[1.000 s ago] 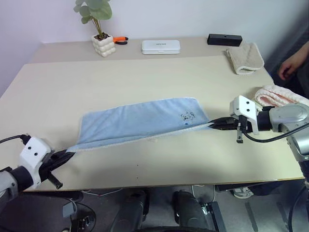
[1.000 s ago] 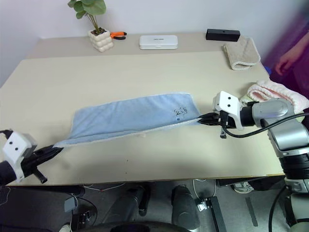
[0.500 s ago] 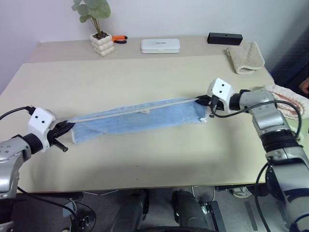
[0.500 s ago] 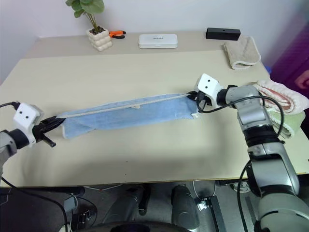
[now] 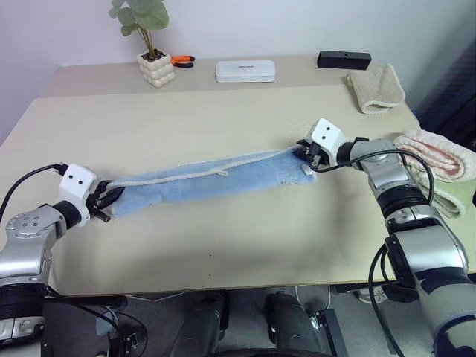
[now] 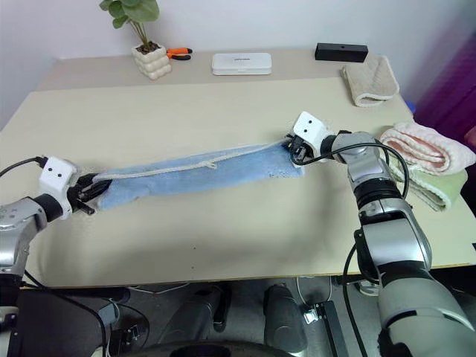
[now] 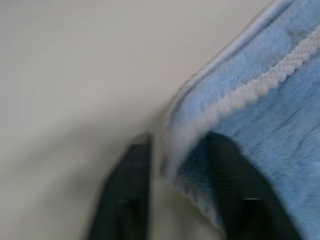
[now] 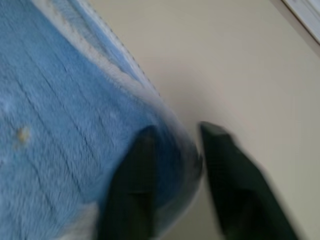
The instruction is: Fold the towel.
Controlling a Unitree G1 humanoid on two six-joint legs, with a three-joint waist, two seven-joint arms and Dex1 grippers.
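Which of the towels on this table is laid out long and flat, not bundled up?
The light blue towel, stretched between the two claws mid-table. The beige towel at the back and the pink and green towels at the right edge are folded bundles.

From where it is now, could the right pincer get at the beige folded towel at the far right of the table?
Probably yes. The right pincer sits at the blue towel's end, and bare table lies between it and the beige folded towel.
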